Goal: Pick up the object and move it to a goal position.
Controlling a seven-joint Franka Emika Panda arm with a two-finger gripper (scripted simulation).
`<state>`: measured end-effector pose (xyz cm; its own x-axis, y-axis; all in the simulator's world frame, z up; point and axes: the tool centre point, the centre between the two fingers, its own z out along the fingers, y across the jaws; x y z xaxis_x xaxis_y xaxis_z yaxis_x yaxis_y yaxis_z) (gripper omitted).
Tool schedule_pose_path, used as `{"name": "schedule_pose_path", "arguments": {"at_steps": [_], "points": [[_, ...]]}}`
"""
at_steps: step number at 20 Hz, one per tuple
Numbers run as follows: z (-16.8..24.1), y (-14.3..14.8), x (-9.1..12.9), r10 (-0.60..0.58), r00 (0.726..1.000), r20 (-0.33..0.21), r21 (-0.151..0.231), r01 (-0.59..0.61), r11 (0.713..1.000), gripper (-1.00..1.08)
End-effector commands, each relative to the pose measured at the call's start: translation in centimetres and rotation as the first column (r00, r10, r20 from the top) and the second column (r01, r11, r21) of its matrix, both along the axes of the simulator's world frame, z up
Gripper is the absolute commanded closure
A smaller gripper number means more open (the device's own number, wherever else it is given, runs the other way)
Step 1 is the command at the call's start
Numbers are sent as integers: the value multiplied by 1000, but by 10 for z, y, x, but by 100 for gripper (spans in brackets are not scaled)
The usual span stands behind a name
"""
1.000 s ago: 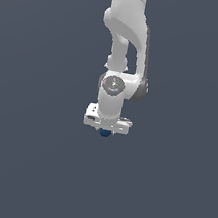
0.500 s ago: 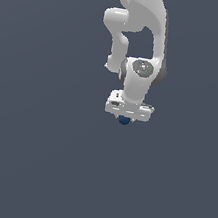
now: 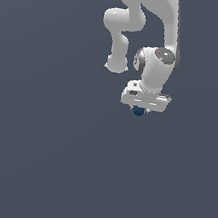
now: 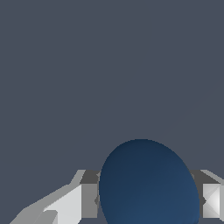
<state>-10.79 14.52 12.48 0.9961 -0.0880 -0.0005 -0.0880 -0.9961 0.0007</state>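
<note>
You've got the dark blue ball [image 3: 139,111] clamped in the white pincer [image 3: 140,110], fingers [image 4: 72,203] pressed on either side of it, ball poking out just under the pincer's body at the arm's [image 3: 165,19] lower end.

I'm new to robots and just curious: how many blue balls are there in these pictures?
1. The dark blue ball sits between the fingers of the end effector, under the white arm. No others show.
</note>
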Motion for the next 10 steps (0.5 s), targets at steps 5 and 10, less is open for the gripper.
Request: {"name": "schedule_pose_path", "arguments": {"at_steps": [5, 10], "points": [[8, 17, -12, -2, 1000, 1, 0, 2, 1000, 108], [8, 16, -10, -2, 1000, 1, 1, 2, 1000, 108]]}}
